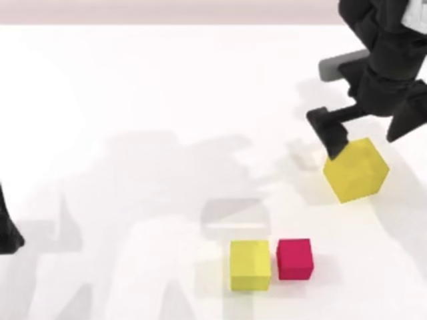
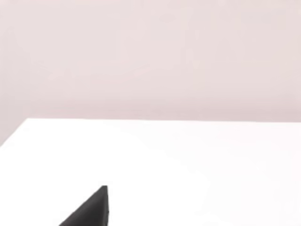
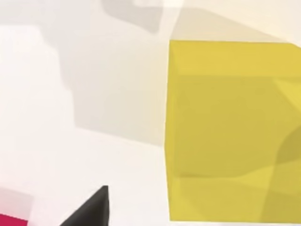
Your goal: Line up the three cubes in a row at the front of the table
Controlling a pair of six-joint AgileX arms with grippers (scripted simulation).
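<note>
Overhead, right pincer [image 1: 370,133] spread wide above largest matte yellow cube [image 1: 357,170]; left pincer unclear.

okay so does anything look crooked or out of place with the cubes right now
Yes. The largest yellow cube sits turned at an angle, back and to the right of the other two, under the open right gripper. The smaller yellow cube and magenta-red cube already sit square, side by side, at the front.

Rendered simulation: featureless white table [image 1: 133,87], blank backdrop.
</note>
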